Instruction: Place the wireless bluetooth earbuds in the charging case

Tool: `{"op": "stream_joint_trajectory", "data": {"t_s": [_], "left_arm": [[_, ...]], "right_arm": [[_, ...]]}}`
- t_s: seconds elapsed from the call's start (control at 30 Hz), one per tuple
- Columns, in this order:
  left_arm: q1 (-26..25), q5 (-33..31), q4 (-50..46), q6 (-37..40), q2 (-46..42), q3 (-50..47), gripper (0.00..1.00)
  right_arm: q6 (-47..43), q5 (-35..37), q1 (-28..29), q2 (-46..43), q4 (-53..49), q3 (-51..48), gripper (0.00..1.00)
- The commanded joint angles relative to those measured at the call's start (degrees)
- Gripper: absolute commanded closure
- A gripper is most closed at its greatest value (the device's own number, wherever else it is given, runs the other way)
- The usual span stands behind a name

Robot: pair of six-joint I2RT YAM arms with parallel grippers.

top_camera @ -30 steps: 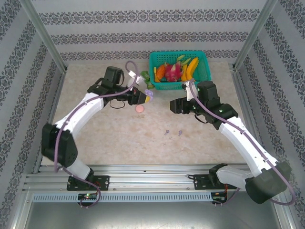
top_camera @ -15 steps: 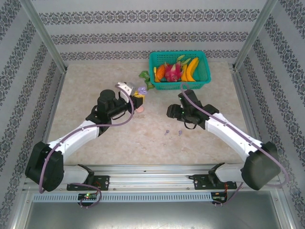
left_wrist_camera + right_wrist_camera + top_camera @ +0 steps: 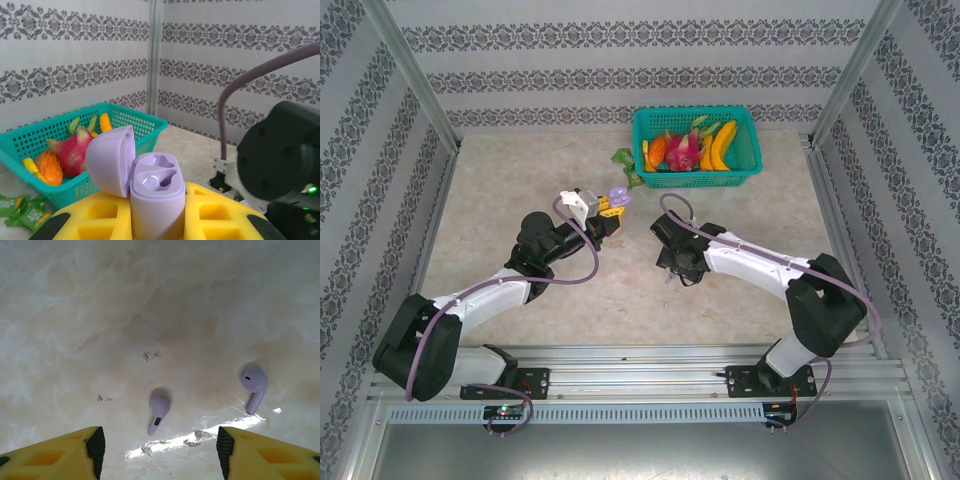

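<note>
My left gripper (image 3: 610, 202) is shut on the purple charging case (image 3: 617, 193). In the left wrist view the case (image 3: 156, 200) stands upright between the yellow fingers (image 3: 220, 215). Its lid (image 3: 110, 160) is swung open and both sockets are empty. My right gripper (image 3: 677, 268) points down at the table, open. In the right wrist view two purple earbuds lie on the marble: one (image 3: 158, 414) between and just ahead of the open fingertips (image 3: 95, 445), the other (image 3: 254, 385) further right.
A teal basket (image 3: 752, 160) of toy fruit stands at the back of the table and is also in the left wrist view (image 3: 145, 125). Green packets (image 3: 625, 160) lie left of it. The right arm's wrist (image 3: 280, 155) is close beside the held case.
The right gripper has swung left and down over the two purple earbuds. The left arm still holds the open case in much the same place.
</note>
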Motion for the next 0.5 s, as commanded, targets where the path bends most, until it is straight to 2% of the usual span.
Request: {"op": "stream_joint_trajectory", "data": {"t_s": [0.0, 0.47], "left_arm": [[-0.64, 2.91, 4.53, 1.97, -0.10, 0.79, 1.00], [-0.69, 0.80, 2.71, 2.17, 0.48, 1.39, 1.00]], "right_arm": [[5.09, 2.10, 0.63, 1.83, -1.73, 1.83, 0.37], [9.06, -0.59, 1.45, 7.36, -1.70, 2.78, 0.41]]}}
